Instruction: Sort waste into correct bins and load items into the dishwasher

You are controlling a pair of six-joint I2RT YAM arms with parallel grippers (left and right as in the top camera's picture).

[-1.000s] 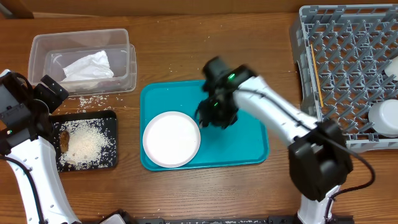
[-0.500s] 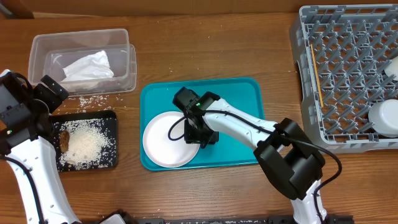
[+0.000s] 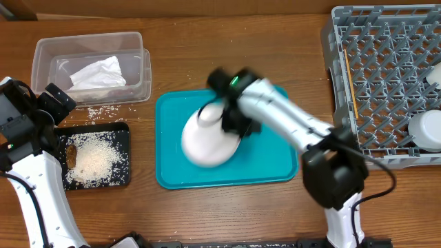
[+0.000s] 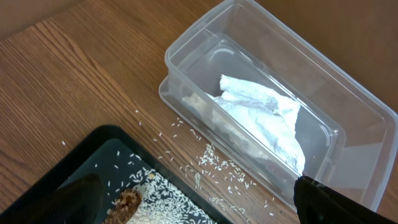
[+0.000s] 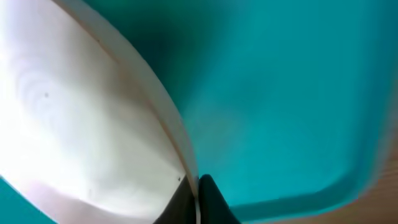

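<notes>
Plate, count one: rim pinched tight between the jaws of the right gripper, tilted above one teal tray. Left gripper jaws wide apart, empty; one black tray holding rice beneath them, one clear tub with one napkin beyond.

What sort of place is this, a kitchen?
Probably a lab mock-up of dish clearing, not a real kitchen: a dish rack, a plate over a teal tray and a waste tub, on a wooden table.

Table bears tub, black tray, teal tray (rack).
</notes>
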